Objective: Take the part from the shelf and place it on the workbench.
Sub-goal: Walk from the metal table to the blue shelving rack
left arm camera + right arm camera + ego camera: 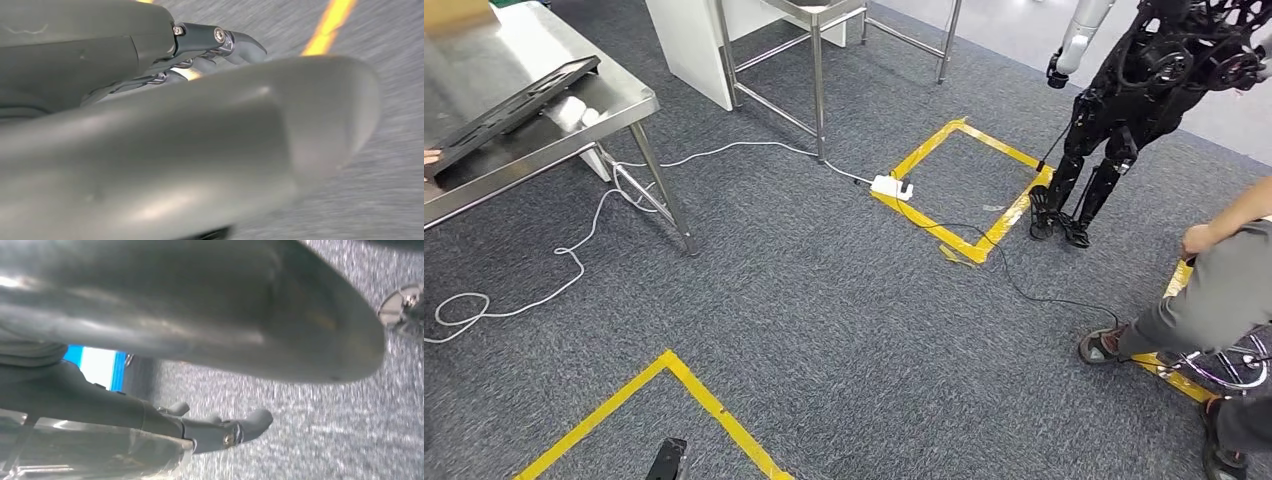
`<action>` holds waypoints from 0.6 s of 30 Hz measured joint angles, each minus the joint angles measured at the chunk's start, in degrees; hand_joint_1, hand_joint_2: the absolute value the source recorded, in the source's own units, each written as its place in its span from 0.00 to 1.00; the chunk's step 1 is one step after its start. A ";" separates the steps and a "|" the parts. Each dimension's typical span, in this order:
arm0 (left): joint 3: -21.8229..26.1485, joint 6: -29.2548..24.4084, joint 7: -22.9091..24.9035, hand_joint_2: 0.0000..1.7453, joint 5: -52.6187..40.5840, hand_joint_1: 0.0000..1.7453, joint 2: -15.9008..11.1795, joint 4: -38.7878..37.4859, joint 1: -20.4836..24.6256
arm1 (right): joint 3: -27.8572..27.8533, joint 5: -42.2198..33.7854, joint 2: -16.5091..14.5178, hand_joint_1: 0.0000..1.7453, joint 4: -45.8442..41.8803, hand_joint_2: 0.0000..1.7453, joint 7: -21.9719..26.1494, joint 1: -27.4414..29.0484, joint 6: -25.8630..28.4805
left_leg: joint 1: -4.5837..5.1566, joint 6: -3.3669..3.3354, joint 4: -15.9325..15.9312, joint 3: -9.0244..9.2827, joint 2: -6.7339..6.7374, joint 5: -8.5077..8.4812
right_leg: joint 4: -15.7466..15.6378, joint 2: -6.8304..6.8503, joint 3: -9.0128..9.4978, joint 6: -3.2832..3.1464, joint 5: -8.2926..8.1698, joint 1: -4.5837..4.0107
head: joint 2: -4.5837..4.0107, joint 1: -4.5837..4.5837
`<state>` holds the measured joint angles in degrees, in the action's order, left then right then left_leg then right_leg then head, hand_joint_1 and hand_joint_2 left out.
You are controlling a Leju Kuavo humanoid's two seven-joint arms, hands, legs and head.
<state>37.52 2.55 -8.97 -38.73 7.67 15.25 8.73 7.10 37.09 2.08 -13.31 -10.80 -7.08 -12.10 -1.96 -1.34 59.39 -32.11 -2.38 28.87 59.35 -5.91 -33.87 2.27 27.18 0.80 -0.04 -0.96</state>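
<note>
A long flat black part (512, 105) lies on the steel table (594, 115) at the far left of the head view. A person's fingertip (430, 156) touches the part's near end. My left hand (190, 130) hangs over grey carpet with its thumb and dark fingers (220, 42) apart and nothing between them. My right hand (200, 330) also hangs above the carpet; its fingers (225, 432) are stretched out and hold nothing.
A second steel table frame (816, 60) and a white cabinet (686, 40) stand at the back. A white power strip (892, 186) and cables (574, 262) cross the carpet between yellow tape squares (969, 190). A black humanoid robot (1144, 90) and a person (1224, 290) are at the right.
</note>
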 joint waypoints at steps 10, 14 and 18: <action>-3.62 4.23 9.30 0.00 -2.95 0.00 -0.35 -1.38 -1.00 | -0.92 0.18 -0.39 0.00 -0.02 0.00 -1.29 -0.99 -0.71 | 0.00 0.38 -0.41 1.61 7.03 0.92 | 2.27 9.27 -1.98 2.08 -0.05 0.71 | 0.00 0.76; -4.45 4.34 9.88 0.00 -3.81 0.00 -0.42 -1.46 -0.91 | -0.96 0.19 -0.49 0.00 -0.03 0.00 -1.31 -1.37 -0.71 | 0.13 2.08 -0.73 2.82 9.31 1.86 | -0.20 9.27 -1.05 -0.10 -1.46 -0.11 | 0.00 0.64; -5.90 4.36 10.99 0.00 -5.51 0.00 -0.51 -1.64 -1.05 | -1.11 0.20 -0.70 0.00 -0.02 0.00 -1.58 -1.23 -0.68 | -0.23 2.38 7.16 -0.46 4.05 7.08 | -0.50 6.39 -0.82 -2.32 -1.89 0.45 | 0.00 -0.03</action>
<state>31.62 6.91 2.02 -44.25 7.16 13.61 7.67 5.99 37.29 1.38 -13.33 -12.37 -8.31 -12.78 -2.19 1.04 66.55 -32.57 1.68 35.95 58.85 0.48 -34.69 -0.06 25.28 1.25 -0.04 -0.99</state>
